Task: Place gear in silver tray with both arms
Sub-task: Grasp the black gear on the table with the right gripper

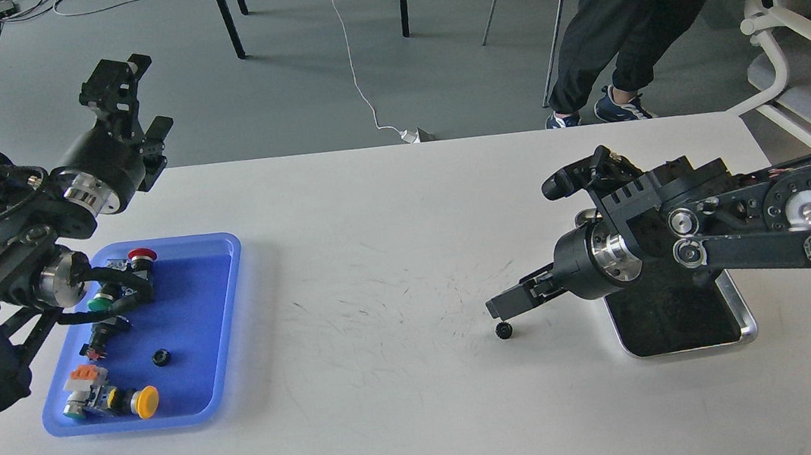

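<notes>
A small black gear (503, 331) lies on the white table just under the tip of my right gripper (497, 310). That gripper points left and down, seen from the side, so I cannot tell its two fingers apart; whether it touches the gear is unclear. The silver tray (744, 319) sits right behind it at the right, its dark floor half hidden by my right arm. My left gripper (120, 69) is raised high above the table's far left corner, pointing level and away, holding nothing that shows; its opening is unclear. A second small black gear (159, 356) lies in the blue tray.
A blue plastic tray (231, 308) at the left holds several push buttons: red (141, 254), green (99, 301), yellow (144, 401). Beyond the table's far edge stand a person (626, 19) and chairs (794, 23), with cables on the floor.
</notes>
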Tool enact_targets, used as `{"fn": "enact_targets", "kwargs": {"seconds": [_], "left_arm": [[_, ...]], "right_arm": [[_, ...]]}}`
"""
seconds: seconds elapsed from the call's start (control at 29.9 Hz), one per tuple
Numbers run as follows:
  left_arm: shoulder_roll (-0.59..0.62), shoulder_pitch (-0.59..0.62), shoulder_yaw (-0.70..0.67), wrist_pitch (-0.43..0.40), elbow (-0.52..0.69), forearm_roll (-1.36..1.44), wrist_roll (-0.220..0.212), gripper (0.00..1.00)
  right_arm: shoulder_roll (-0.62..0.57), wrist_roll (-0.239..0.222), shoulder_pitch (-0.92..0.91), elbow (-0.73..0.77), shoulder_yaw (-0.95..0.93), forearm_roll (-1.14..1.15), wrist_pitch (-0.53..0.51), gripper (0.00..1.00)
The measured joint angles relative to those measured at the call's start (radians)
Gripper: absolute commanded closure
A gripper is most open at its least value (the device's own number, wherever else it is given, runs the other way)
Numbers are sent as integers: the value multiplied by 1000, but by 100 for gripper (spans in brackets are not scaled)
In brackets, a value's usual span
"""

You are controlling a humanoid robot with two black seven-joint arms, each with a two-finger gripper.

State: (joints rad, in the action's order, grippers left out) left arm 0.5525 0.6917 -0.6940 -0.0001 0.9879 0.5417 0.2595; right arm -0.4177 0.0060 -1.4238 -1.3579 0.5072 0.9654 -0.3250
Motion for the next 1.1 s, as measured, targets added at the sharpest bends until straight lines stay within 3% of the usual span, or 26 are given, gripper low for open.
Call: {"fn": "enact_targets", "kwargs": {"seconds": [0.4,1.1], "left_arm": [[28,-1,-4,21,34,1,1,3],[37,0,-6,39,62,3,1,3]], "right_arm": [[139,0,3,101,41,-26,-76,8],[208,2,1,171,112,-25,-96,46]]}}
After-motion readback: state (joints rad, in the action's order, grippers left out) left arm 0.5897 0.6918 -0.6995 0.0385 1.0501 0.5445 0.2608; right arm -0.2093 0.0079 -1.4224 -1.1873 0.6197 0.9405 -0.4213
